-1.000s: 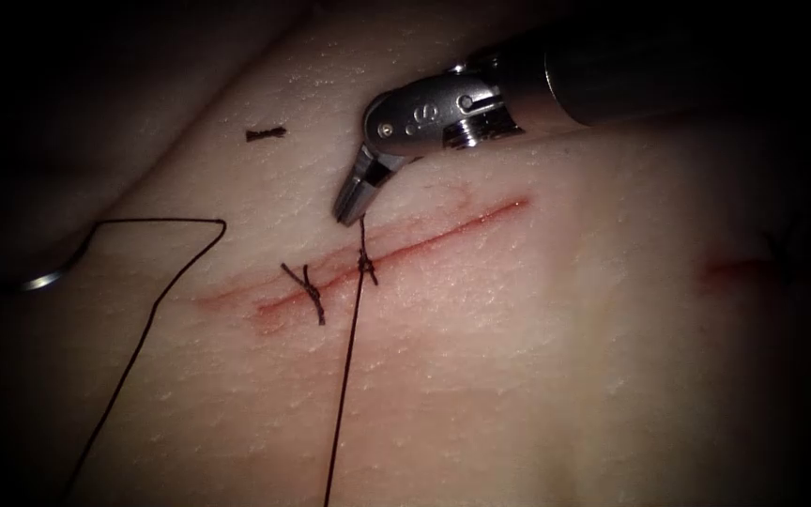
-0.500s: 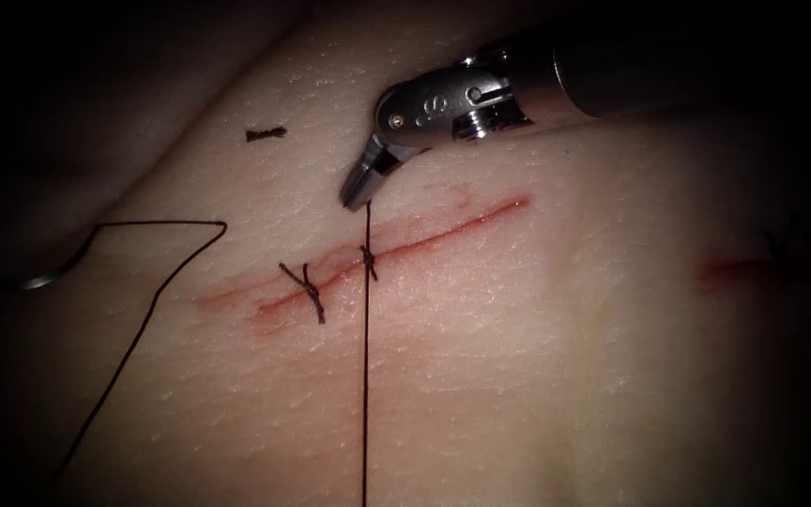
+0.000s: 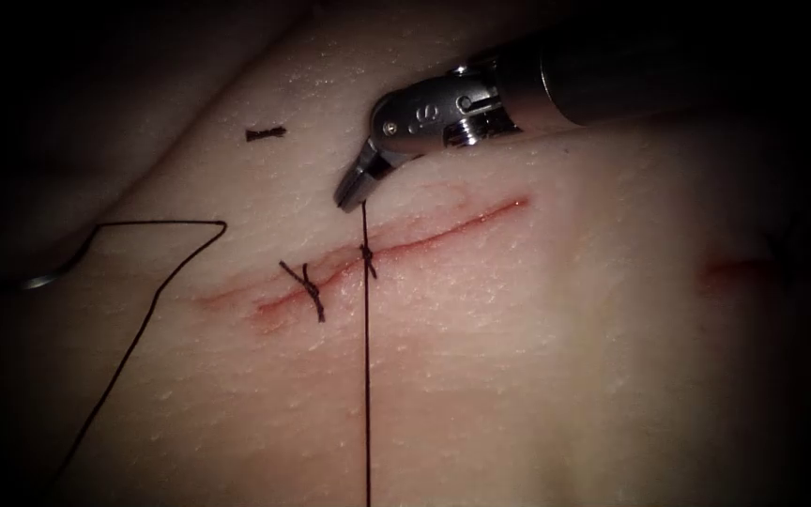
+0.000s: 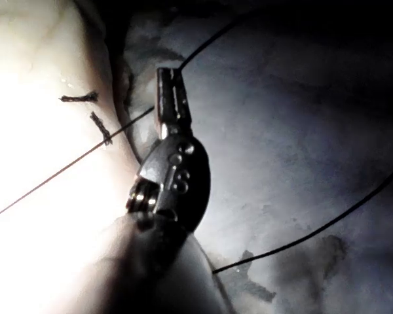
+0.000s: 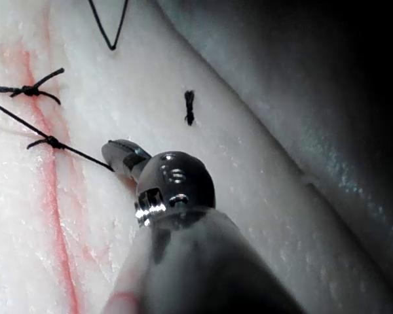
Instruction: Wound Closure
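Right tool [image 3: 351, 195]: jaws clamped on the thread [image 3: 365, 376], upper centre, above the cut [image 3: 424, 239].
Left tool [image 4: 170, 98]: jaws together, holding the thread.
Needle [image 3: 44, 279]: far left, on the tissue [image 3: 518, 376].

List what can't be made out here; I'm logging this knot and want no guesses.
Needle: endoscope view, shadow left of the cut hides most of its curve; neither tool holds it.
Thread: right tool grips it beyond the knot; the endoscope's bottom edge cuts it off. Left tool grips thread in the left wrist view.

Right hand [image 3: 351, 195] clamped (wrist bent down), left hand [image 4: 173, 91] closed.
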`<state>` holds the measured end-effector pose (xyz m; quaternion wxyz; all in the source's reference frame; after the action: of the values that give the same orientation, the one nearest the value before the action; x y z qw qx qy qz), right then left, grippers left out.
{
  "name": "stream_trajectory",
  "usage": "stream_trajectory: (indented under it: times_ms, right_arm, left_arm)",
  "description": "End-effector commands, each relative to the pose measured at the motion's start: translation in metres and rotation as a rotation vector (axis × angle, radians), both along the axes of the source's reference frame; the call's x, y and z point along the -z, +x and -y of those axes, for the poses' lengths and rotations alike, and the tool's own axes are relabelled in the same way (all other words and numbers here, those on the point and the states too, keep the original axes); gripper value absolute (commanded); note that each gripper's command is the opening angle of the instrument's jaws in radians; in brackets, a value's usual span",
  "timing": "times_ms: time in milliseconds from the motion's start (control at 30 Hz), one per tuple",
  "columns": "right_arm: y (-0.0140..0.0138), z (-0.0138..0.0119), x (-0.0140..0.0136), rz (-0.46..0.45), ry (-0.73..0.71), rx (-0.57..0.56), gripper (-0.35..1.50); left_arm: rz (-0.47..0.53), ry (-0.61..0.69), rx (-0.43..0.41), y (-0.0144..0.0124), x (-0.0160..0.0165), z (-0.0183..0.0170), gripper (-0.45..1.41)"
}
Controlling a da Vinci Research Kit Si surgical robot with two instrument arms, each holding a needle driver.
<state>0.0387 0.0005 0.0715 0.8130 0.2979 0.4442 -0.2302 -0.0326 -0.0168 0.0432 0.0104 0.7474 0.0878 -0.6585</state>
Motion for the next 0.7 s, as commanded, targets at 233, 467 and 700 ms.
stream_trajectory:
  times_ms: [233,467,700]
  right_arm:
    - [-0.0009,-0.0017,0.0028,0.063,0.073,-0.245,1.47]
    - [-0.0048,-0.0027,0.0049,0.093,0.102,-0.392,1.47]
    - [-0.0089,-0.0003,0.0074,0.014,0.117,-0.480,1.32]
  left_arm:
    - [-0.039,-0.045,0.096,0.0019,0.0016,-0.0090,-0.45]
    - [-0.061,-0.084,0.150,0.0043,0.0023,-0.0174,-0.45]
    - [-0.093,-0.084,0.180,0.0057,0.0007,-0.0217,-0.45]
